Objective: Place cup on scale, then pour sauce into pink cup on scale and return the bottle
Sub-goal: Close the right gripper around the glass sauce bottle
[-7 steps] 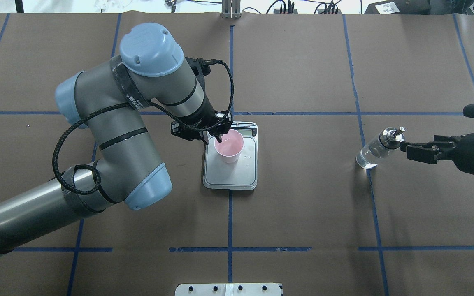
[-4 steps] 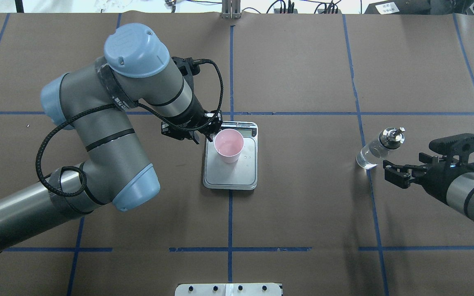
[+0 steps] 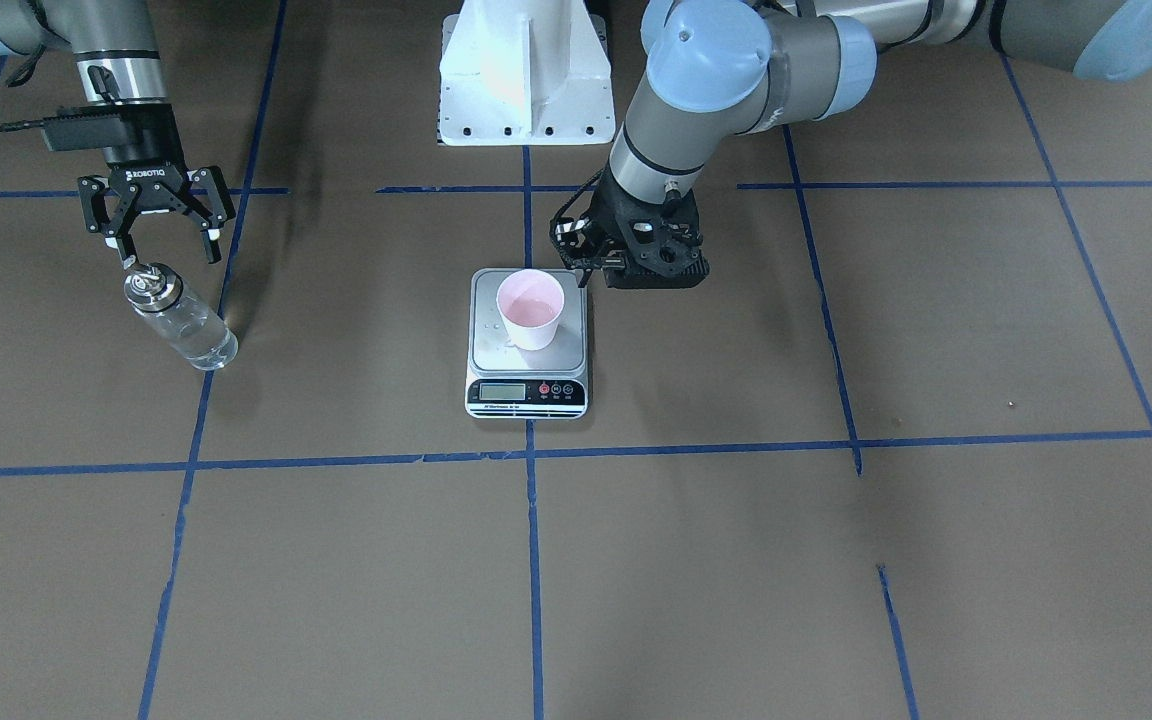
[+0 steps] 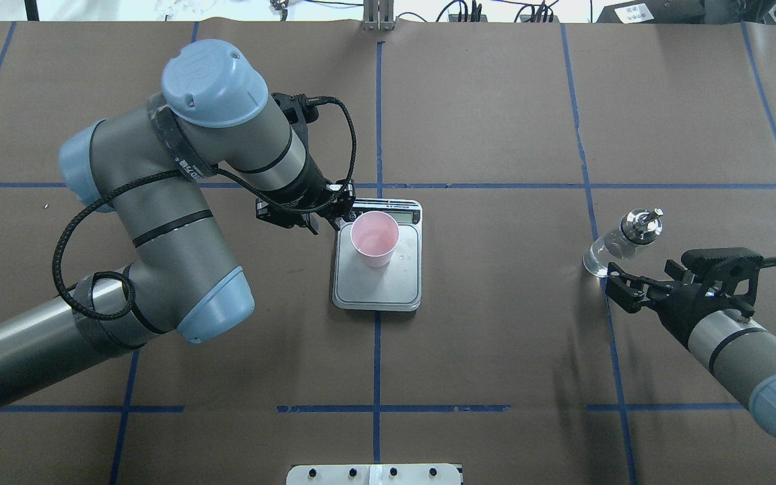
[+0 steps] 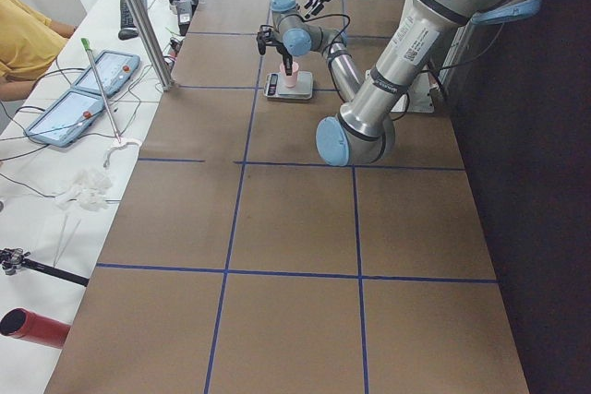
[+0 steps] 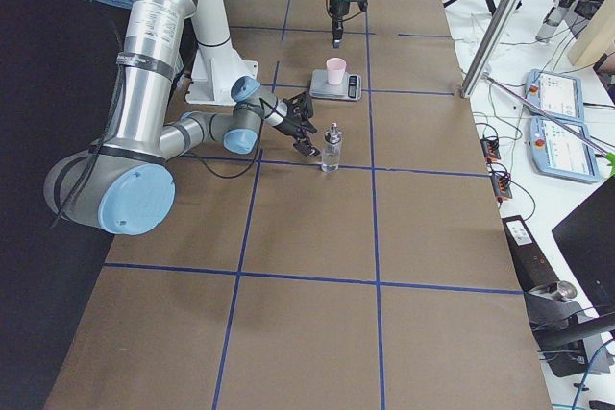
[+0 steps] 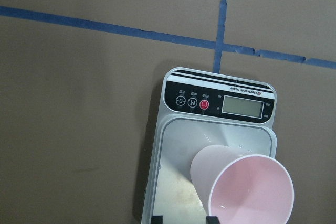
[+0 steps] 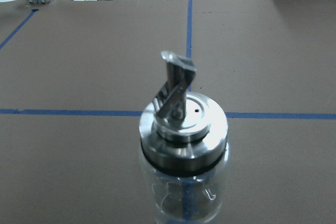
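The pink cup stands upright on the scale, on the half next to the display; it also shows in the front view and the left wrist view. My left gripper hangs just left of the cup, apart from it, its fingertips slightly apart and empty. The glass bottle with its silver spout cap stands on the table at the right, with clear sauce inside. My right gripper is open and empty just behind the bottle's cap, on the robot's side.
Small droplets lie on the scale's platform. The white robot base stands behind the scale. It sits at the near table edge. Operators' tablets lie on a side bench beyond the table.
My left gripper has drawn back to the left, off the cup's rim; the cup stays on the scale. My right gripper has swung from the bottle's right to its near side.
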`<state>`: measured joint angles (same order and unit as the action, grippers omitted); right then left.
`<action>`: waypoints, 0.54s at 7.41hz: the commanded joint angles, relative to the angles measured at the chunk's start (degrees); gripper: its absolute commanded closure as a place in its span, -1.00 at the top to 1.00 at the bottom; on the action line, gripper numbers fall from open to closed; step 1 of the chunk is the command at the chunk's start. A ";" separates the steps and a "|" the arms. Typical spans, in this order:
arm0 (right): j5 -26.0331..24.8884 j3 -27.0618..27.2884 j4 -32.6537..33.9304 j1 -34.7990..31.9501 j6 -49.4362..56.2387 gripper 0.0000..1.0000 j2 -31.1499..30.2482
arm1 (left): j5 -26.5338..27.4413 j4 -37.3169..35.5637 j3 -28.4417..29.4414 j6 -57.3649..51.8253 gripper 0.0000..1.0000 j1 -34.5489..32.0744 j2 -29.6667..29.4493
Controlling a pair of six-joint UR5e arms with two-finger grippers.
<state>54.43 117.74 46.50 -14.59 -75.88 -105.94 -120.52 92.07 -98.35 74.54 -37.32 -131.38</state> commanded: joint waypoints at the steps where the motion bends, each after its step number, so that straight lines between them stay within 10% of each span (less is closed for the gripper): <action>1: -6.25 -3.99 0.43 2.37 -2.87 0.97 2.92 | 0.02 0.04 0.00 0.00 -0.22 -0.30 0.16; 4: -10.21 -8.21 0.35 2.81 -2.96 0.98 5.48 | 0.02 0.04 0.00 0.00 -0.22 -0.47 0.16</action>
<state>45.66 111.46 46.91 -11.87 -78.78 -101.50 -120.50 92.11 -98.35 74.53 -37.72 -131.23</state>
